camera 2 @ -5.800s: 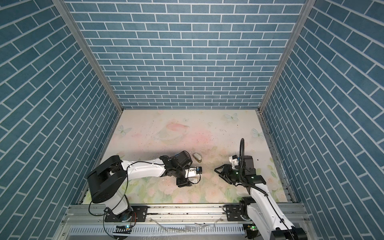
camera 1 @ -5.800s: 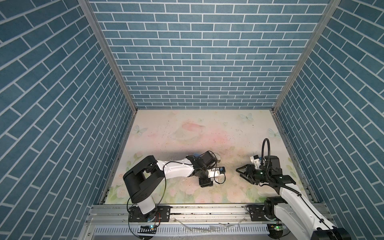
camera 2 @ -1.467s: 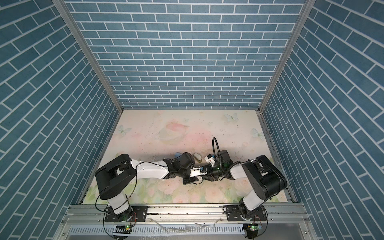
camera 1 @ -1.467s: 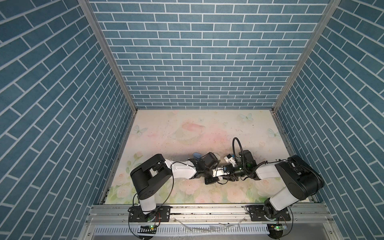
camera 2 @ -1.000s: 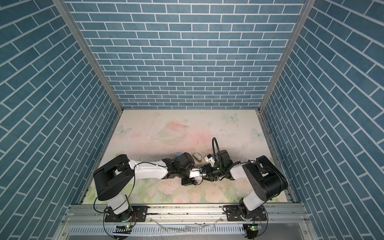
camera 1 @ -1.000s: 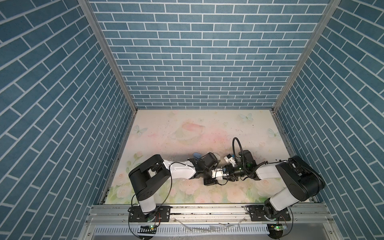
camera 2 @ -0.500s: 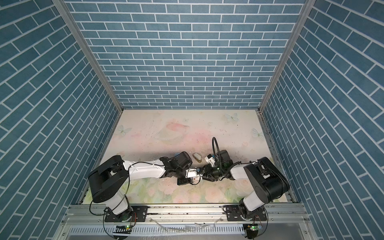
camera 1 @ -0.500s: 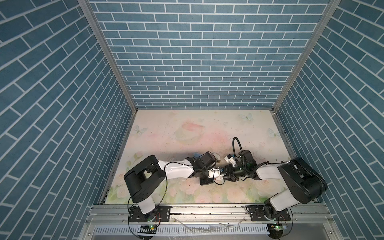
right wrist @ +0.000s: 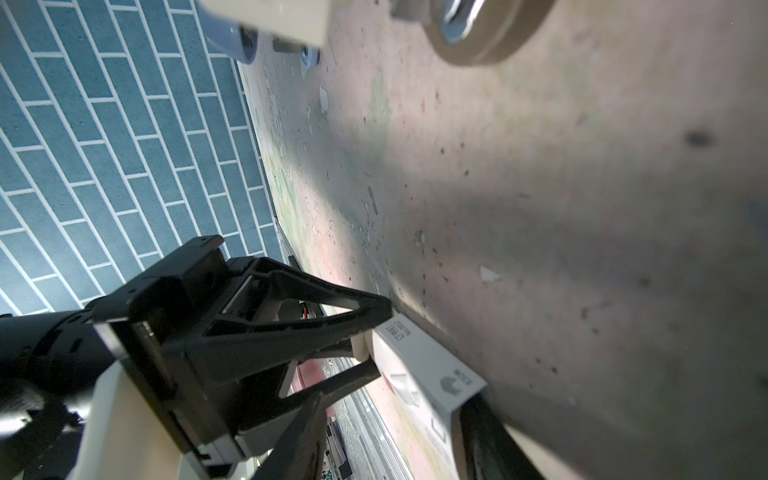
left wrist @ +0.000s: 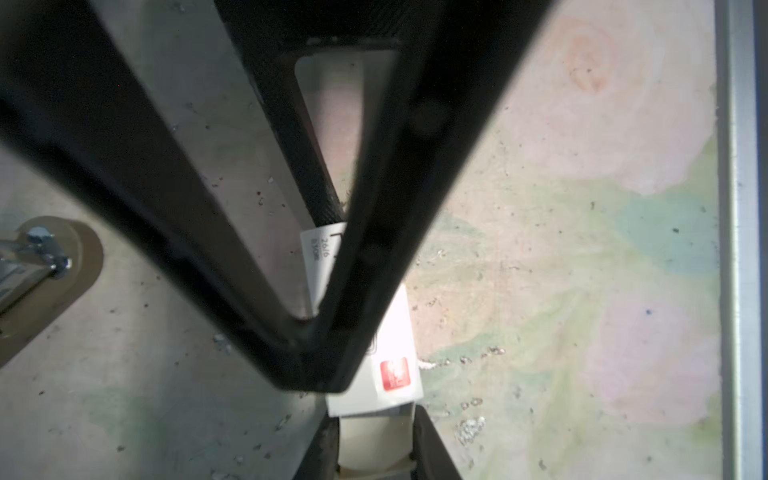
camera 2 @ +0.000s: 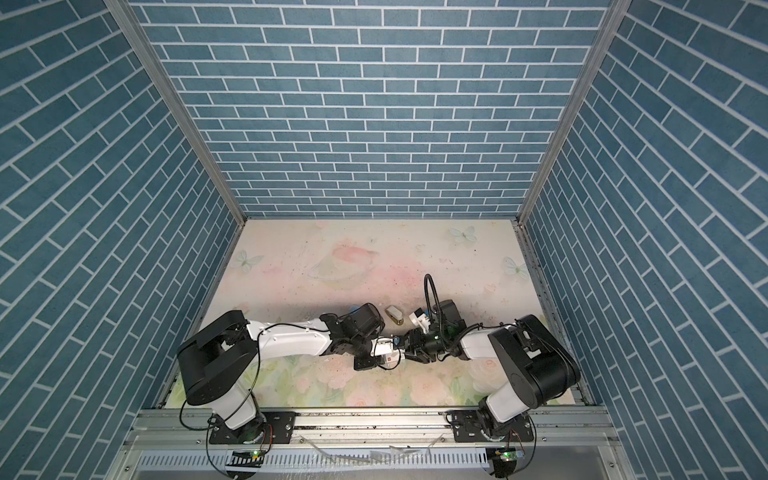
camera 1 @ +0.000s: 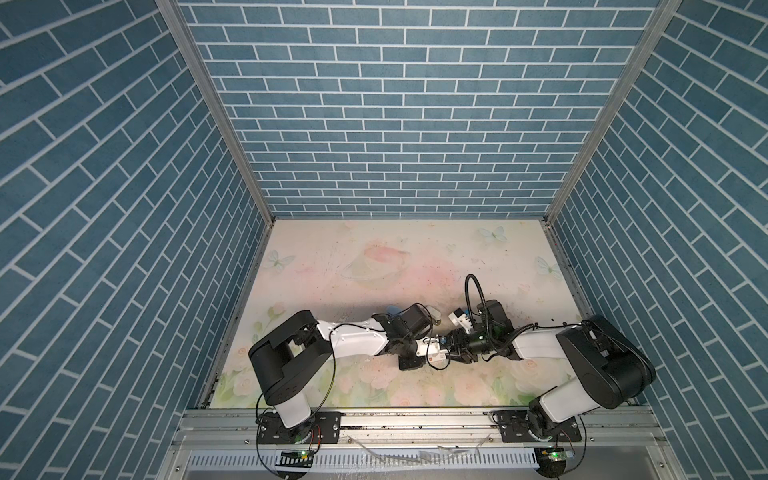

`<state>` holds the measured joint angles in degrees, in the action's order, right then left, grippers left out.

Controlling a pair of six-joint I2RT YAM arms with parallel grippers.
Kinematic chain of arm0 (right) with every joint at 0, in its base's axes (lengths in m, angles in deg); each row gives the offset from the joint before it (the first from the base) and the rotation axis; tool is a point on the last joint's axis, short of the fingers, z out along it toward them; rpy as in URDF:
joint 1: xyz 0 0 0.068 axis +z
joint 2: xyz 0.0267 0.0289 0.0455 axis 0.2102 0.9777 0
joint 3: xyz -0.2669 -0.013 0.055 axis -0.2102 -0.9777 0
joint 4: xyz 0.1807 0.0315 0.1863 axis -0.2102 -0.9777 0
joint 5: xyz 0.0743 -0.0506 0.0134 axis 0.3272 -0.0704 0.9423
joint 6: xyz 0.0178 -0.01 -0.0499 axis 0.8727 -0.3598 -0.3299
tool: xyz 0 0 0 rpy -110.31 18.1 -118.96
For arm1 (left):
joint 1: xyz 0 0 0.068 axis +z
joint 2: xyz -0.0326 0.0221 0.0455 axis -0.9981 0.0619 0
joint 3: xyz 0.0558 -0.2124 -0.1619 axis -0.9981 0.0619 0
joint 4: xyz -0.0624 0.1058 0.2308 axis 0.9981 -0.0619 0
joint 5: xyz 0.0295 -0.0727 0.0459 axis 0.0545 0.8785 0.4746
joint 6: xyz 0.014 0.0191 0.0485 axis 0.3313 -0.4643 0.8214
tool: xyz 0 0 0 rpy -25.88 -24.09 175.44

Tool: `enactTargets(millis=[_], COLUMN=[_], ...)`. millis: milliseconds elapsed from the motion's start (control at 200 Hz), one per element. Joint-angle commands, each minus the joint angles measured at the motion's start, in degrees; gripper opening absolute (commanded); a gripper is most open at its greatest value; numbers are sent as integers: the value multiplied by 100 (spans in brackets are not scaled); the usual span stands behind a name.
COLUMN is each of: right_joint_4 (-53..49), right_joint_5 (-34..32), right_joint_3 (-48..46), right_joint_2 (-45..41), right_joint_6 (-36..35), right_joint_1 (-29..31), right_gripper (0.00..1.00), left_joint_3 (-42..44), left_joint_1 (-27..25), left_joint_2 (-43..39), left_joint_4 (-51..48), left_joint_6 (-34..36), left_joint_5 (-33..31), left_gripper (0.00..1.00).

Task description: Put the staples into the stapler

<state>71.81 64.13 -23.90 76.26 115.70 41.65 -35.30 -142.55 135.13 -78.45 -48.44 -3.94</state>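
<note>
The staples are hidden inside a white staple box (camera 1: 433,354) (camera 2: 386,350) with a red logo, held low over the mat between both arms. My left gripper (camera 1: 422,354) (left wrist: 372,419) is shut on the cream tray (left wrist: 370,449) at one end of the box. In the right wrist view the left gripper (right wrist: 380,338) pinches that cream end. My right gripper (camera 1: 452,352) is half open around the box's other end, one finger (right wrist: 490,440) flat against its side. The small tan stapler (camera 1: 434,322) (camera 2: 395,326) (left wrist: 62,266) lies just behind the two grippers, apart from both.
A small blue object (camera 1: 391,309) (right wrist: 245,41) lies behind the left wrist. The metal front rail (left wrist: 739,249) runs close to the near side. Blue brick walls enclose the floral mat (camera 1: 395,257) on three sides. Small debris specks dot the mat.
My left gripper's jaws have closed onto the tray end. Both arms stay at the box. Several seconds ago the right arm was off to the right and neither arm held the box.
</note>
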Motion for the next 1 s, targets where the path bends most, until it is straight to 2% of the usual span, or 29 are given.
enactTargets(millis=[0, 270, 770, 990], right_joint_4=[-413, -580, -1840, -1598], right_joint_5=[-390, -433, -983, -600], right_joint_3=[6, 60, 230, 54], right_joint_2=[104, 160, -231, -654], right_joint_6=[-184, -297, -789, -764], right_joint_1=[19, 19, -291, -371], right_gripper=[54, 54, 54, 49], left_joint_3=[-64, -186, -368, -360], left_joint_1=[30, 37, 66, 65], left_joint_2=[14, -27, 88, 171], left_joint_4=[-484, -785, -995, -957], left_joint_6=[129, 109, 65, 43], left_joint_5=[-105, -96, -78, -84], left_gripper=[25, 25, 25, 25])
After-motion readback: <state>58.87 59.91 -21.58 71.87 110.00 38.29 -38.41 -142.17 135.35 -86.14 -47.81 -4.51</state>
